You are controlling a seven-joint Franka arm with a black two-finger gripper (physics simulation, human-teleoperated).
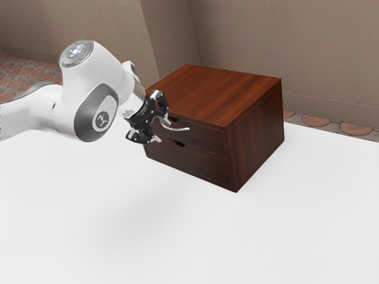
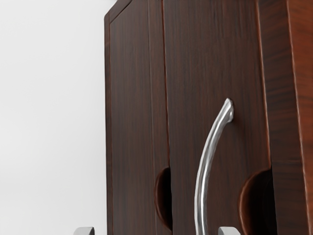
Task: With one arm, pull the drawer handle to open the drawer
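Note:
A dark wooden cabinet [image 1: 222,94] with two drawers stands on the white table [image 1: 177,236]. The upper drawer [image 1: 201,137] carries a curved silver handle [image 1: 176,126]; its front looks about flush with the lower drawer [image 1: 189,161]. My black gripper [image 1: 160,125] is open at the handle's end nearest the exterior view's left, one finger above it and one below. In the wrist view the handle [image 2: 208,161] runs between my two fingertips [image 2: 229,230], closer to one of them and touching neither.
The cabinet stands at the back edge of the table, with bare white surface in front of it and toward the exterior view's right. A beige wall [image 1: 296,41] and patterned floor [image 1: 23,74] lie behind.

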